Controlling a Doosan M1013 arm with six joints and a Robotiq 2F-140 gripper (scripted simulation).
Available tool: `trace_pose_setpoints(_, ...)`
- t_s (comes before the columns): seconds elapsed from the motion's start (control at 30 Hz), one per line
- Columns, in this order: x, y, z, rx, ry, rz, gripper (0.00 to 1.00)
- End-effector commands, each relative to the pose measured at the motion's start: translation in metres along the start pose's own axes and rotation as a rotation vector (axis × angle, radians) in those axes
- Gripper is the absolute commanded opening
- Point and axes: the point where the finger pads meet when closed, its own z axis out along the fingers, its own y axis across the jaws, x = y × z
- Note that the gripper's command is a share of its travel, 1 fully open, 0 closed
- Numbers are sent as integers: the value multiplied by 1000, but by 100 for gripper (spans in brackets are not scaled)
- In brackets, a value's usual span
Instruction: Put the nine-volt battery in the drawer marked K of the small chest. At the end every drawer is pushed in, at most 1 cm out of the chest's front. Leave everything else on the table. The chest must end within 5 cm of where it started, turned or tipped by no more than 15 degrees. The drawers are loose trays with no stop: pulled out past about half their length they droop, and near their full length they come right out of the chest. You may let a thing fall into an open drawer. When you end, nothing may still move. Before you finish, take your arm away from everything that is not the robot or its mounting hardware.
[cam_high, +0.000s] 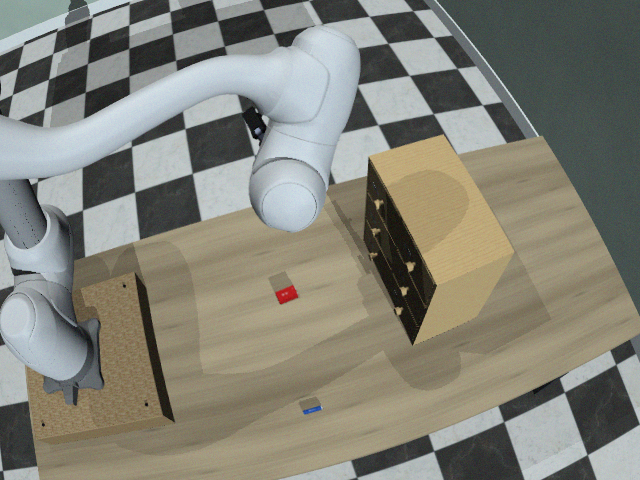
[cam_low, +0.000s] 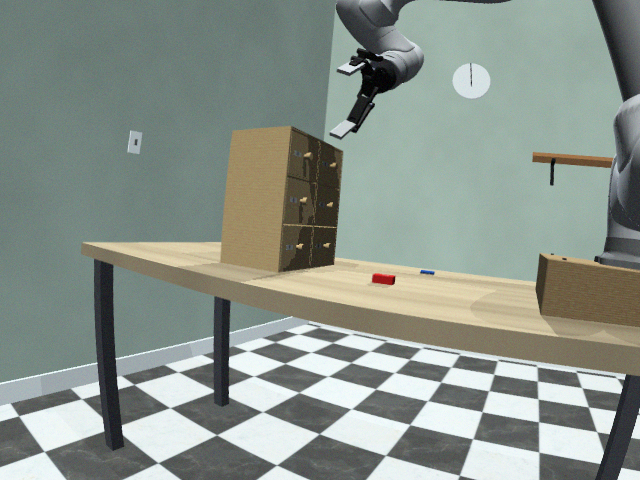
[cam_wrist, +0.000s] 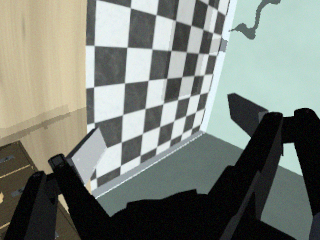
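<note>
Pale wood makes up the table (cam_high: 542, 217) and the small chest (cam_high: 444, 206) standing on its far right part, upright, with six dark drawer fronts in two columns, each with a light knob. Small tags sit beside the knobs in the exterior view, but they are too small to read, so I cannot tell which drawer carries the K; all six fronts look flush with the chest's face. Two small blocks lie on the table in front of the chest: a red one (cam_high: 286, 295) near the middle, with a tiny pale mark on its top that cannot be read, and a flatter blue one (cam_high: 311, 409) closer to the near edge, also with unreadable pale marks. Which of them is the nine-volt battery I cannot tell from these views; both rest flat on the wood, well apart from each other and from the chest. The gripper (cam_low: 347, 98) hangs in the air above and just in front of the chest's top front edge, its fingers (cam_low: 342, 129) spread fully wide with nothing between them. The white arm (cam_high: 155, 103) arches over the floor from a cork-textured base block (cam_high: 124, 356) at the table's left end. From the top view the arm's wrist housing hides the gripper. On the back wall hang a round white clock (cam_low: 470, 80) and a wooden shelf (cam_low: 571, 159).
</note>
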Motion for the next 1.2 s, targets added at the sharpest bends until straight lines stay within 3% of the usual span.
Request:
trace_pose_setpoints(0.0, 27, -28, -51, 164, 131, 53, 100)
trace_pose_setpoints(0.07, 27, -28, -51, 164, 131, 53, 100)
trace_pose_setpoints(0.1, 38, -44, -76, 250, 171, 85, 100)
trace_pose_setpoints(0.17, 38, -44, -76, 250, 171, 85, 100)
trace_pose_setpoints(0.2, 48, -60, -104, 339, 203, 119, 100)
trace_pose_setpoints(0.27, 48, -60, -104, 339, 203, 119, 100)
trace_pose_setpoints(0.3, 57, -75, -133, 429, 227, 154, 100)
trace_pose_setpoints(0.37, 57, -75, -133, 429, 227, 154, 100)
trace_pose_setpoints(0.4, 65, -88, -163, 516, 245, 188, 100)
trace_pose_setpoints(0.47, 65, -88, -163, 516, 245, 188, 100)
trace_pose_setpoints(0.5, 72, -99, -191, 597, 255, 222, 100)
trace_pose_setpoints(0.57, 72, -99, -191, 597, 255, 222, 100)
trace_pose_setpoints(0.6, 77, -107, -217, 669, 260, 252, 100)
trace_pose_setpoints(0.67, 77, -107, -217, 669, 260, 252, 100)
trace_pose_setpoints(0.7, 81, -114, -239, 730, 262, 277, 100)
trace_pose_setpoints(0.73, 81, -114, -239, 730, 262, 277, 100)
trace_pose_setpoints(0.77, 84, -119, -258, 779, 262, 298, 100)
trace_pose_setpoints(0.93, 89, -125, -286, 854, 258, 330, 100)
trace_pose_setpoints(1.17, 90, -125, -289, 860, 257, 333, 100)
